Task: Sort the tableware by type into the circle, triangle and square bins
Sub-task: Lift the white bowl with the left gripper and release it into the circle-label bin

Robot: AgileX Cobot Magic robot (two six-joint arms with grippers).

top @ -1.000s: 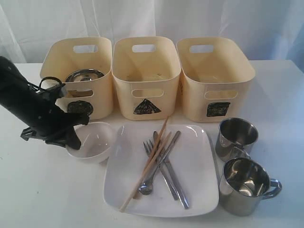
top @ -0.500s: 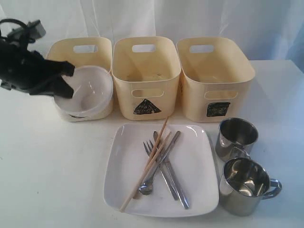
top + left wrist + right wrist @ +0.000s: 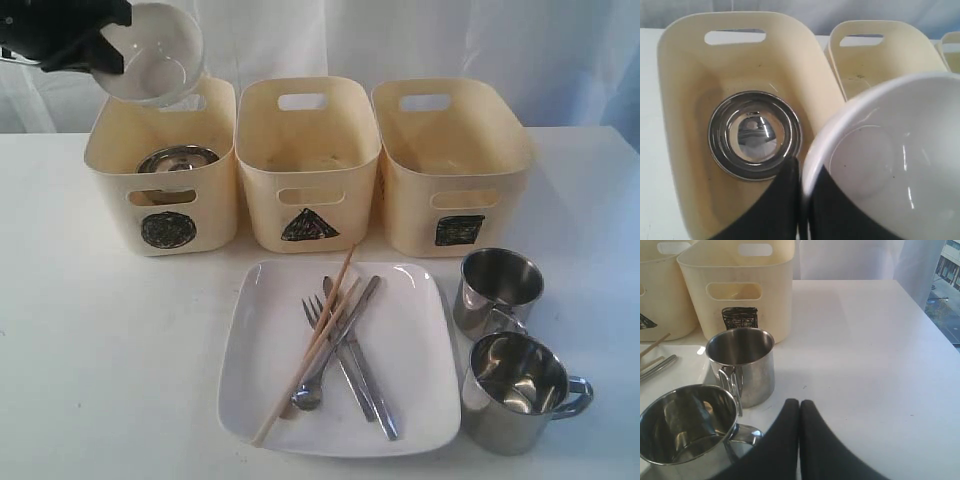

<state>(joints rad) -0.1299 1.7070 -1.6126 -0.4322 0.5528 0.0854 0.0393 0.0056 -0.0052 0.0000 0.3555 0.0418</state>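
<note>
White bowl (image 3: pixel 152 50) pinched by left claw (image 3: pixel 801 175), above circle-marked bin (image 3: pixel 215 190), right claw (image 3: pixel 799 405) clenched.

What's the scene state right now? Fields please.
left gripper: shut on white bowl rim, lifted above circle bin
circle bin: steel bowl inside
plate: chopsticks, fork, spoon, knife on it
mugs: two, upright, beside plate
right gripper: shut, holding nothing, near mugs
</note>
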